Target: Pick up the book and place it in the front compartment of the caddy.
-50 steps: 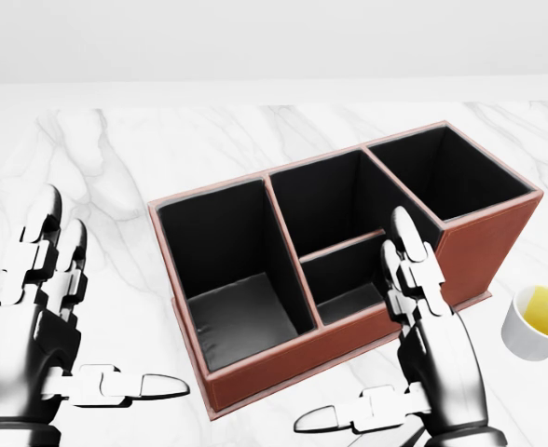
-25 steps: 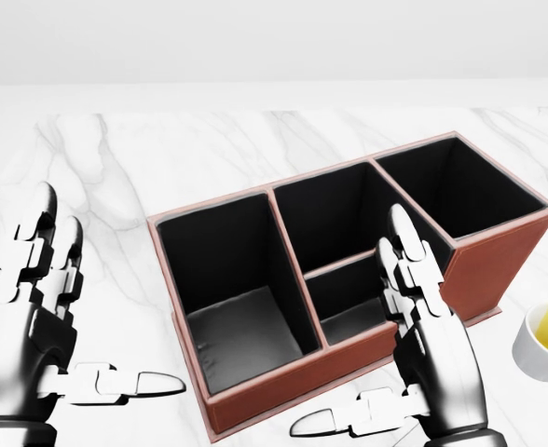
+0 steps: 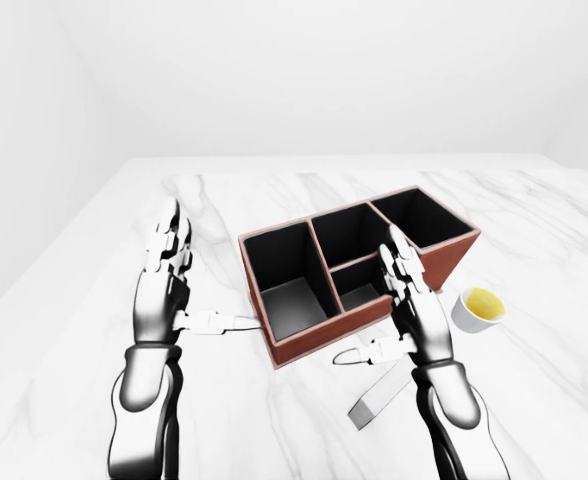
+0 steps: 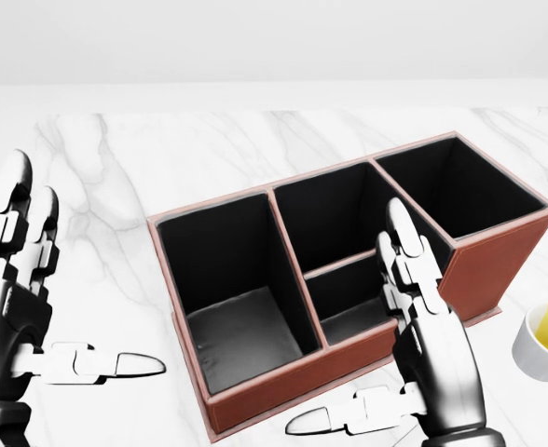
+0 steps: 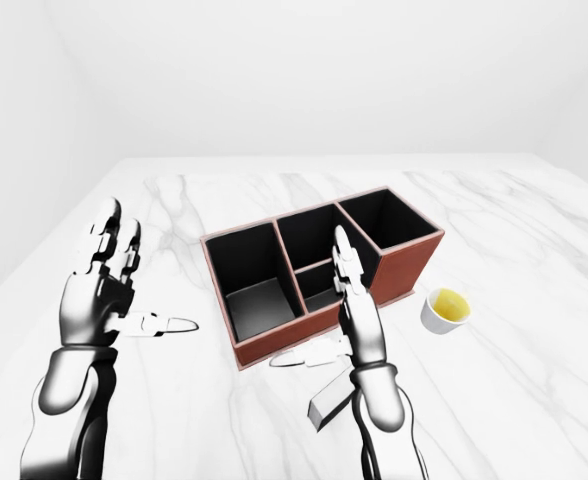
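The caddy [image 4: 283, 372] is a brown leather box with black compartments: a large one at the left [image 4: 232, 279], two smaller ones in the middle and one at the right. All look empty. The book [image 3: 379, 400] is a thin grey slab lying flat on the marble below the caddy in the left-eye view, partly hidden by my right forearm. My right hand [image 4: 349, 317] is open, fingers up against the caddy's near wall and thumb pointing left. To the left of the caddy, my left hand [image 4: 83, 265] is raised and open, apart from it. Neither hand holds anything.
A white cup of yellow liquid [image 3: 479, 307] stands just right of the caddy, close to my right hand. The white marble table [image 3: 274, 200] stretches wide on all sides; its left edge [image 5: 34, 270] drops off beyond my left arm.
My left hand has moved left and up, away from the caddy. The view shifted a little early on, sliding the caddy mainly down in the picture. The right hand has barely moved.
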